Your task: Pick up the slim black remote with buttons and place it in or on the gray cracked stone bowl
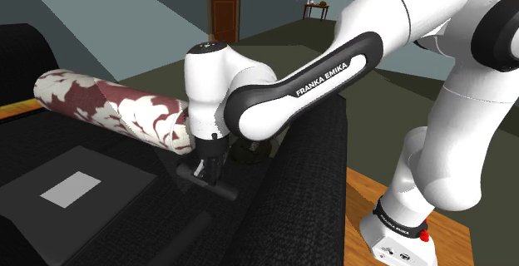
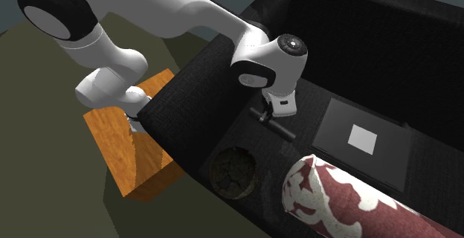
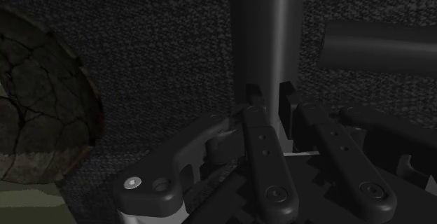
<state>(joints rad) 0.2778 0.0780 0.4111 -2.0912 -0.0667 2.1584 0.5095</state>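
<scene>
Two fingers (image 3: 253, 109) pinch the black remote (image 3: 267, 33), its length extending straight beyond them.

We see a black sofa (image 2: 195, 95) with a coarse woven cover. In the front corner of its seat, beside the armrest, stands a dark olive-brown cracked bowl (image 2: 233, 172). A maroon-and-white bolster (image 2: 334, 203) lies along the front edge. Toward the backrest lies a flat dark slab (image 2: 342, 143) bearing a white rectangle. The slim black remote (image 2: 281, 129) is between bowl and slab; we cannot tell whether it touches the seat.
</scene>
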